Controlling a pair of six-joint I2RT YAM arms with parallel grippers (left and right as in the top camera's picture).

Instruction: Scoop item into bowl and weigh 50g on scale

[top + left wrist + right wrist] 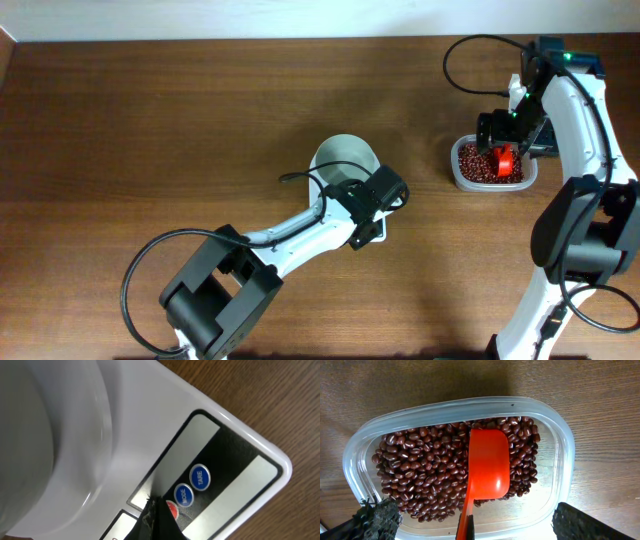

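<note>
right end effector [505, 150]: over the tub, open above a red scoop [487, 467]; scoop sits bowl-down on the beans [420, 475], handle end hidden at frame edge
left end effector [372, 205]: at the scale, one fingertip [157, 517] at the red button; gripper shut
beans: all in clear tub [560, 445], far right of table [150, 120]
bowl [345, 160]: on the scale [235, 440], looks empty
scale: centre of table, display not readable
step: switching scale on / first scoop starting
next: likely tare, then dig scoop under beans and carry to bowl
</note>
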